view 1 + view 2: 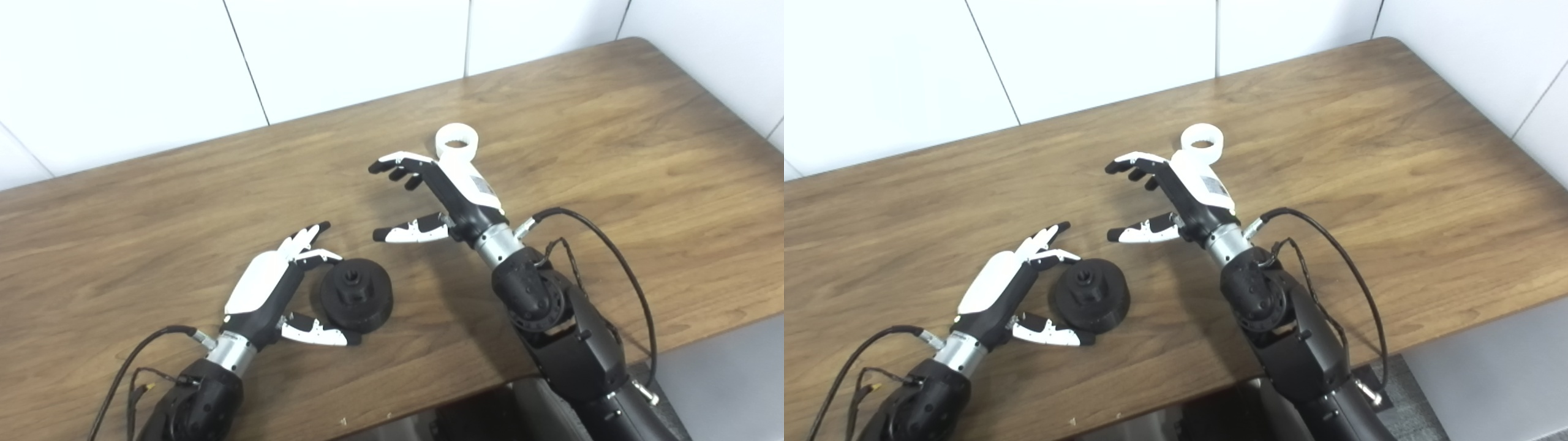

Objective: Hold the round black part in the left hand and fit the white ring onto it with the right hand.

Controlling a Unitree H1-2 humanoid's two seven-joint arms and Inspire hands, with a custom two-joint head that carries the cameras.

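The round black part (pixel 357 295) lies flat on the wooden table (pixel 612 135), its hub facing up. My left hand (pixel 272 288) is open around its left side, fingers above the far rim and thumb along the near rim, close to it or lightly touching. The white ring (pixel 456 141) lies on the table further back. My right hand (pixel 444 193) hovers open just in front of the ring, its fingers spread and pointing left, holding nothing. Part of the ring's near edge is hidden behind this hand.
A white tiled wall (pixel 343 55) runs along the table's far edge. The table's front edge (pixel 429 398) is close to both forearms, and cables (pixel 618 257) loop off the right wrist. Bare wood stretches to the right of the right arm.
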